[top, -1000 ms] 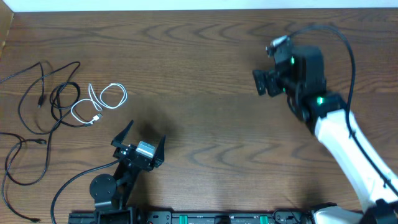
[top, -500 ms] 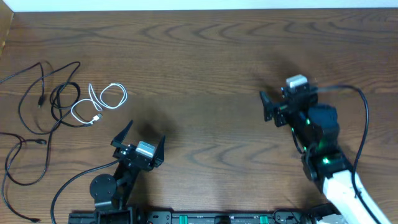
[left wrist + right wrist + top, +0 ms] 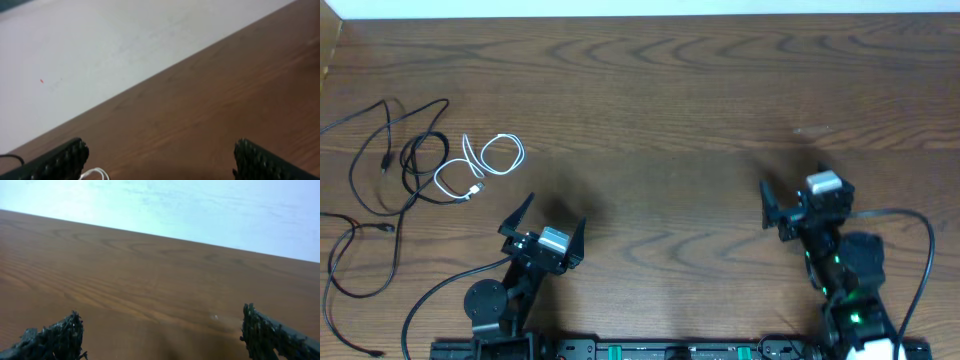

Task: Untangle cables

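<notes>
A short white cable [image 3: 480, 165] lies coiled in loops at the left of the table. Beside it a black cable [image 3: 412, 158] lies in loose loops, and another black cable [image 3: 350, 265] trails along the left edge. My left gripper [image 3: 548, 222] is open and empty, just right of and nearer than the white cable. A bit of the white cable [image 3: 94, 173] shows at the bottom of the left wrist view. My right gripper [image 3: 790, 198] is open and empty at the near right, far from the cables. Its wrist view shows only bare wood between the fingers [image 3: 162, 330].
The wooden table [image 3: 660, 110] ends at a white wall along the far edge. The left arm's own thick black wire [image 3: 430, 300] curves on the table near its base. A small pale speck [image 3: 810, 130] lies on the wood at the right.
My right arm has pulled back from the far right of the table towards the near edge, gripper open all along. The left arm and cables have not moved.
</notes>
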Available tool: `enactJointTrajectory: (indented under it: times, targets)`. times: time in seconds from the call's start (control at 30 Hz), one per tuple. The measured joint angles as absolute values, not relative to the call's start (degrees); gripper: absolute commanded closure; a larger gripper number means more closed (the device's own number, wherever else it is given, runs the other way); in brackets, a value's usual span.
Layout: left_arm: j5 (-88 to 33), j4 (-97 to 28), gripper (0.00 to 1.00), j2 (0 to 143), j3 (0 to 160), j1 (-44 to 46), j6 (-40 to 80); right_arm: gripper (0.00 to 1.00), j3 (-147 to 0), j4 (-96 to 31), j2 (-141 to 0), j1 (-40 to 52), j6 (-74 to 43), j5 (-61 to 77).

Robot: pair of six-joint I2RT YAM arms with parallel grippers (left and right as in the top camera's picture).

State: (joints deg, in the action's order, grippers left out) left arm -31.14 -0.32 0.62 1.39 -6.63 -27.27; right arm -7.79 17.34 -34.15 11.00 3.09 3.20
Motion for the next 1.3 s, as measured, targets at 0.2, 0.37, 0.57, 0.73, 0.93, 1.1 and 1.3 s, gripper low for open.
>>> enactJointTrajectory:
  times: [0.2,0.37,0.57,0.73,0.93,1.1,1.3]
  targets:
    - [-31.1,-0.3,0.06,0.6,1.4,-6.6,-27.3,0.01,-0.5,13.3,-21.0,8.4,1.6,3.2]
    - [-31.2,-0.3,0.06,0.6,1.4,-6.6,-27.3,0.01,-0.4,8.5,-13.5,5.5,0.4,3.2]
    - [-31.1,-0.4,0.06,0.6,1.4,-6.6,-27.3,0.01,-0.4,0.3,-7.1,2.7,0.2,3.2]
    - [-31.1,-0.4,0.06,0.6,1.4,-6.6,-27.3,0.01,-0.4,-3.8,-2.3,1.1,0.1,3.3]
    - [-31.1,-0.4,0.06,0.6,1.4,-6.6,-27.3,0.01,-0.4,-3.8,-0.7,0.8,0.0,3.4]
    - [-31.1,-0.4,0.06,0.6,1.4,-6.6,-27.3,0.01,-0.4,-3.8,-0.7,0.8,0.0,3.4]
    - [-31.1,-0.4,0.06,0.6,1.4,-6.6,-27.3,0.01,-0.4,-3.8,-0.7,0.8,0.0,3.4]
